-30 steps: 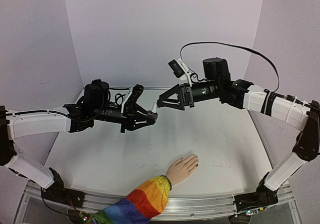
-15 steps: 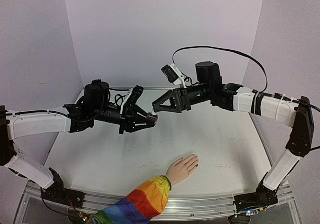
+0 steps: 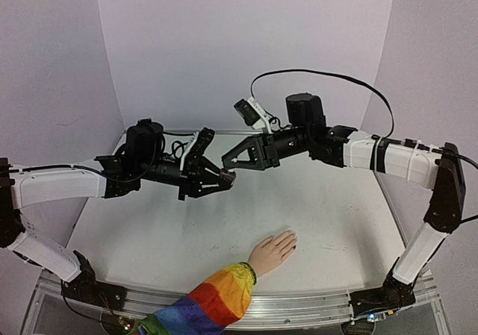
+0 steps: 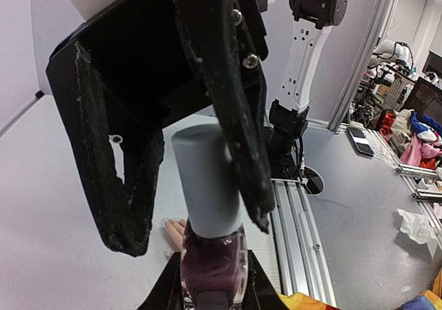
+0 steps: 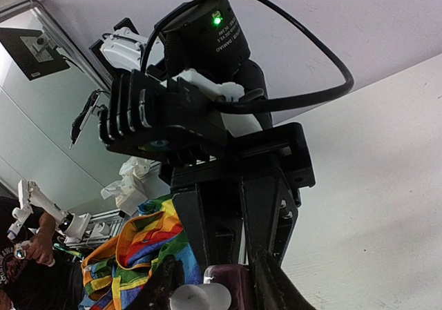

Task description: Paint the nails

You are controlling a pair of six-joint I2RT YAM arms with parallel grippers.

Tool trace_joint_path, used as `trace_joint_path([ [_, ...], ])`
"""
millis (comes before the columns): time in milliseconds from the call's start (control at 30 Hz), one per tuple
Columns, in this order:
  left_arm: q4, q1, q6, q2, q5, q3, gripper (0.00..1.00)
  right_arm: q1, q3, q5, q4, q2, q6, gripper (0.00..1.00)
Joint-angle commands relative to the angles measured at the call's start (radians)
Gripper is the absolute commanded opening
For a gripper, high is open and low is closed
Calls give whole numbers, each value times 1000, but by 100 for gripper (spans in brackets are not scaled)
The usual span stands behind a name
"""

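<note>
The nails (image 3: 292, 245) are sitting at the fingertips of the mannequin hand (image 3: 272, 252), which is lying palm down near the front edge of the bench (image 3: 351, 215), its rainbow sleeve (image 3: 216, 298) trailing off toward the rail. One nail is showing a dark spot; the others are looking bare, though they are too small here to be sure. The hand is lying just where it was a second ago.

What is changing is happening higher up. The left gripper (image 3: 224, 177) is holding the polish bottle (image 4: 214, 272) by its glass body in mid-air, clamped tight and unmoved over the last second. The right gripper (image 3: 228, 163), which was standing off to the right with its jaws wide, is now reaching in over the bottle's grey cap (image 4: 206, 186) and narrowing on it. In the left wrist view one finger is lying against the cap while the other is standing a little apart, so the grip is not looking finished.

This is reading as the cap being taken for unscrewing, so the brush is not yet out and painting is waiting on that. Both grippers are well apart from the nails, up and toward the back of the bench.
</note>
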Motion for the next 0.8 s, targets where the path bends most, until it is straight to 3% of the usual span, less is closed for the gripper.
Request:
trace_joint_path([
  [0,52,4,-10,-7,-10,51,0,11,47,-16,63,0,-3,30],
  [267,52,25,-82,-40,-204,49,0,30,16,75,62,-2,-21,11],
  [333,53,29,-86,-55,-269,39,0,39,9,134,61,3,-22,2],
  [433,53,29,-79,-78,-385,25,0,67,10,280,55,28,-7,0],
  [567,52,29,-25,-102,-527,7,0,152,124,570,-82,115,-1,0],
  [633,52,30,-11,-116,-604,-3,0,223,212,844,-194,174,43,0],
  [700,53,30,10,-125,-655,-10,0,294,288,1085,-299,239,163,0],
  [767,52,29,25,-134,-681,-16,0,356,323,1203,-326,281,270,0],
])
